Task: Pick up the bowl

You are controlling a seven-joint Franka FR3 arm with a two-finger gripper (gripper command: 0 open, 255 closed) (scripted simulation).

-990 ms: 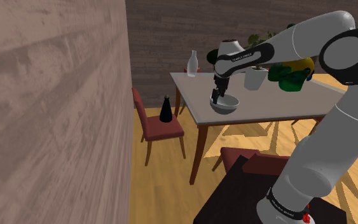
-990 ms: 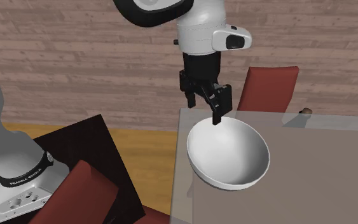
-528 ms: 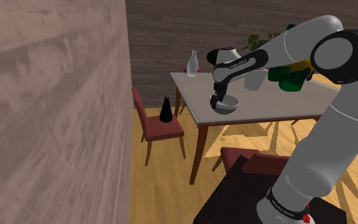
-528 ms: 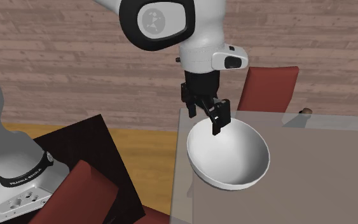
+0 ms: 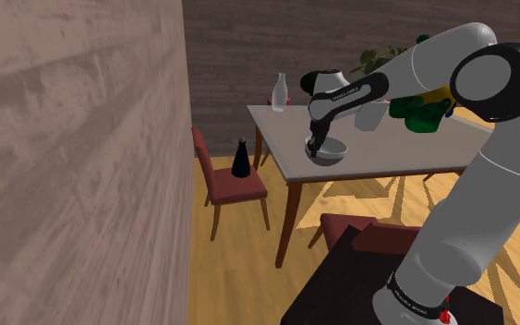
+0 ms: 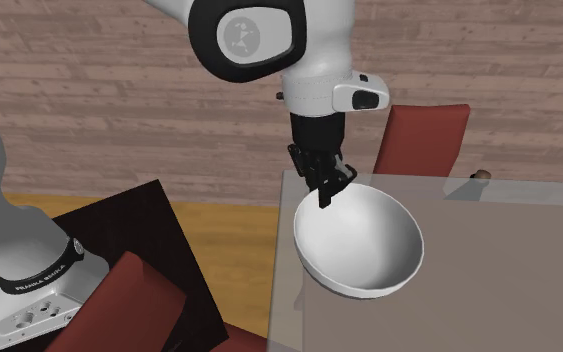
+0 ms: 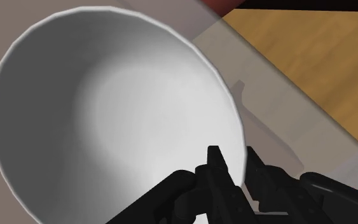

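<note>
Nearest you in the shoulder view is the dark box stand point(image 5: 341, 291), with the white Franka arm point(image 5: 470, 212) rising from it and reaching up and to that view's left. Just past the stand is a dark red chair point(image 5: 378, 233) on the yellow wooden floor point(image 5: 239, 268).

Beyond that you meet the grey-topped bench with brown legs point(image 5: 405, 152). The white round bowl point(image 5: 327, 151) sits on it, close to the corner nearest the stand. Your jaws are down on the bowl's rim at the shoulder view's left.

In the wrist view you can see the jaws drawn nearly together with the thin edge of the bowl point(image 7: 107, 114) pinched between them, one finger inside the bowl and the other outside. The second exterior view agrees, showing the jaws narrow and straddling the rim of the bowl point(image 6: 369, 245). You cannot tell from these pictures whether the bowl's underside has left the bench point(image 6: 509, 300).

At the shoulder view's left of the bench, a second red chair point(image 5: 235, 183) carries a black cone-shaped bottle point(image 5: 240, 160) on its seat.

Farther back on the bench you have a clear glass bottle point(image 5: 280, 92), a white pot with a leafy plant point(image 5: 370, 114), and a green object point(image 5: 424, 114) partly behind the arm. Behind everything runs a brown plank wall point(image 5: 239, 46).
</note>
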